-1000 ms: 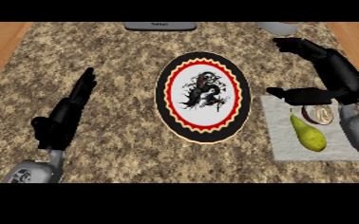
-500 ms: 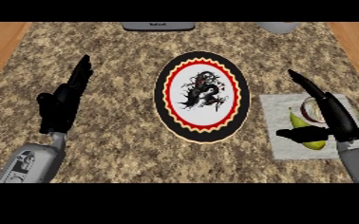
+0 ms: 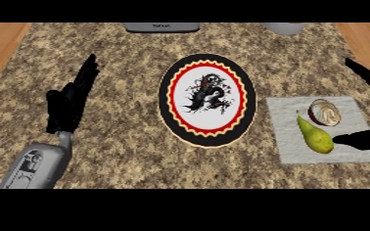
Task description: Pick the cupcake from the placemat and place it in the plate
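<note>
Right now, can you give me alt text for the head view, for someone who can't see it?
A cupcake and a pear lie on a grey placemat to the right of a dragon-patterned plate on a speckled counter. The right hand shows at the right edge beside the pear; the left hand rests open at the left.

Most of the right hand (image 3: 356,139) is cut off by the right edge. Only two dark bits show, so its fingers cannot be made out. A grey box (image 3: 162,27) and a grey round thing (image 3: 285,28) are cut off at the top, far past the left hand's (image 3: 70,102) fingertips.
</note>
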Tool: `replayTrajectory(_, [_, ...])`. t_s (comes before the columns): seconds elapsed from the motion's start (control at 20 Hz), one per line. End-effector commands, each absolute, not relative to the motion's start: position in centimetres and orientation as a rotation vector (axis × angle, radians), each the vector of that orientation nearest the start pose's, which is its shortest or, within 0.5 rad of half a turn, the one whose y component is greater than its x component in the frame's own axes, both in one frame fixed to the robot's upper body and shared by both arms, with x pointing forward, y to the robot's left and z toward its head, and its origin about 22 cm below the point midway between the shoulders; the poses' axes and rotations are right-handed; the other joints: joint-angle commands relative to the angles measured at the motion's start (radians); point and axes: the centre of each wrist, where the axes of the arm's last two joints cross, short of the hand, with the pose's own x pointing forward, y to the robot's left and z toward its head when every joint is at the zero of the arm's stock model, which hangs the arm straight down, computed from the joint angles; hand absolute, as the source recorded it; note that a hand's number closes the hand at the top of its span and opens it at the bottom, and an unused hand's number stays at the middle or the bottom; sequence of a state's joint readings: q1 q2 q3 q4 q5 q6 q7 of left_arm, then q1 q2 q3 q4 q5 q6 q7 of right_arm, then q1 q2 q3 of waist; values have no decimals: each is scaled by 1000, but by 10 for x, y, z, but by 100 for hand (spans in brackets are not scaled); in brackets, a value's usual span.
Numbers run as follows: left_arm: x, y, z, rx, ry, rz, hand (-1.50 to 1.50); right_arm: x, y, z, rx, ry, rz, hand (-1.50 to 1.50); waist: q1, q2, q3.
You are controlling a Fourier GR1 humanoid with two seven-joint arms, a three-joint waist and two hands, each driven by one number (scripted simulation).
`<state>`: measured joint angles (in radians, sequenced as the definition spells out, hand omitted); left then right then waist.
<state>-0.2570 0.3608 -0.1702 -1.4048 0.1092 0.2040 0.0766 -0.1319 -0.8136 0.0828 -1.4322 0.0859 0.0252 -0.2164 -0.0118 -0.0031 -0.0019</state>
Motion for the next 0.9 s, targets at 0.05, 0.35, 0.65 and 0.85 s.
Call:
replayTrajectory(0.05, [295, 257, 41, 227, -1558, -232, 0, 270, -406, 159, -704, -1327, 1018, -150, 8, -2, -1])
replayTrajectory(0.35, [309, 263, 32, 215, -1551, -219, 0, 279, -415, 176, -685, -1174, 1085, -150, 7, 6, 1])
replayTrajectory(0.65, [283, 259, 32, 201, -1547, -218, 0, 287, -412, 152, -631, -1110, 1086, -150, 17, 3, 2])
replayTrajectory(0.85, [301, 253, 53, 216, -1566, -206, 0, 306, -390, 119, -631, -1075, 1115, -150, 20, 4, 2])
